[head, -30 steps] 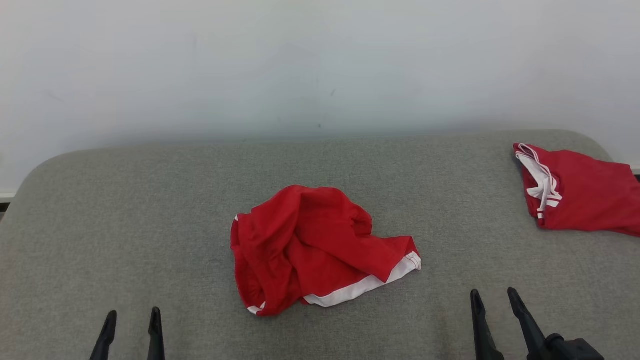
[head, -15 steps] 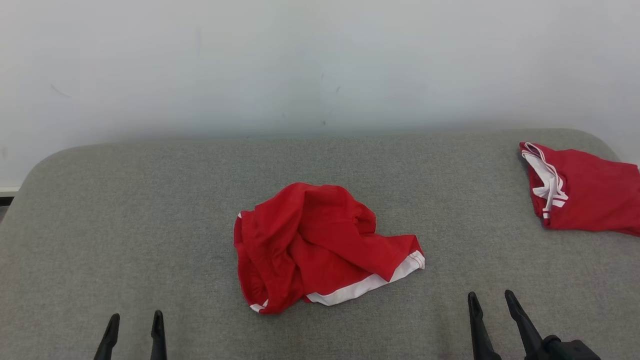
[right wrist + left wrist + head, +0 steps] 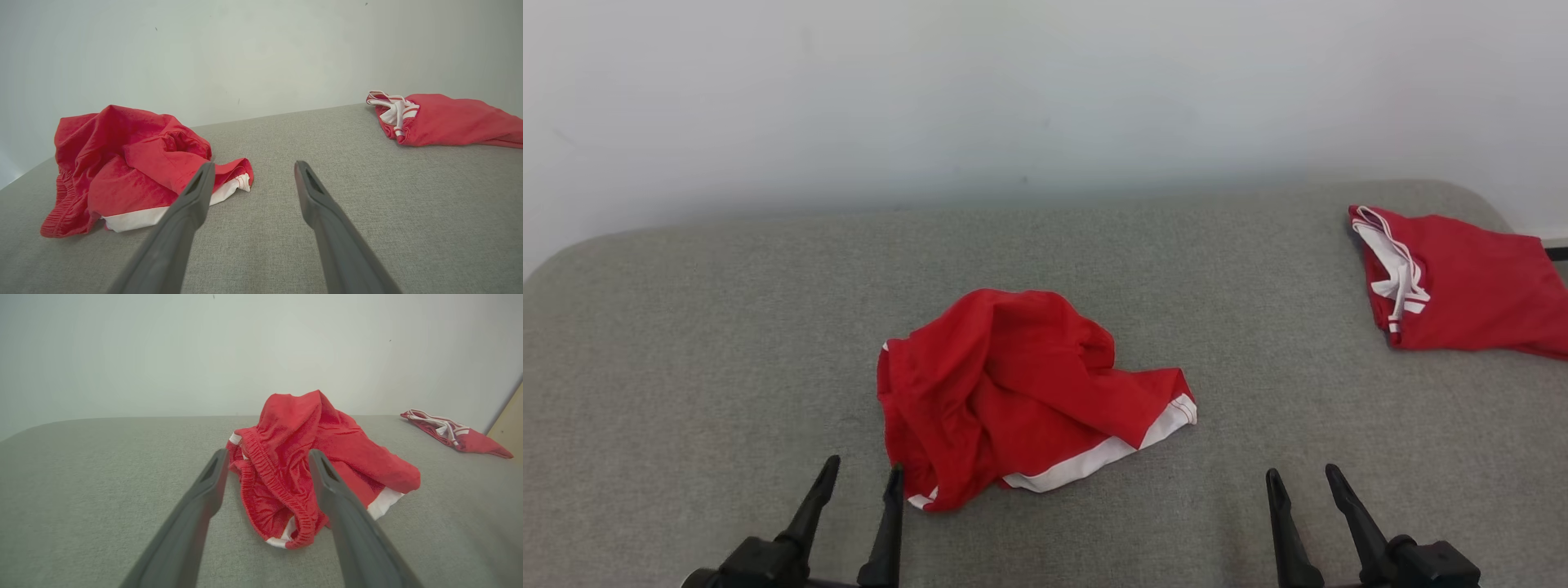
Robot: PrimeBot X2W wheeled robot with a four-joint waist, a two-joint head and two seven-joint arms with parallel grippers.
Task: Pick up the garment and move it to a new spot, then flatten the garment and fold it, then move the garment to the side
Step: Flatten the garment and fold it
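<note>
Both pairs of jaws stand spread wide and have hold of nothing.

The left jaws hang low over the grey fabric bench, right up against the near edge of the crumpled red garment. In the head view the tip of their inner finger sits just beside the garment's near left corner, where a small white tab pokes out. I cannot tell whether the tip touches the cloth. The outer finger is over bare bench, clear of the fabric. In the left wrist view the garment's gathered elastic waistband shows in the gap between the two fingers. It curls toward the jaws, and the rest of the cloth is heaped up beyond the tips. A white hem band shows past the inner finger, on the side away from the outer one.

The right jaws hover over bare bench, with nothing between their fingers or under their tips. From them, the crumpled garment lies ahead and off to the left. Its white hem is the closest part, near the left finger's tip in the right wrist view but apart from it in the head view. A second red garment, lying flatter and with a white drawstring at its waist, lies ahead and to the right of these jaws. It is well apart from them, near the far right end of the bench. A plain pale wall rises beyond both pairs of jaws, behind the far edge of the bench.
</note>
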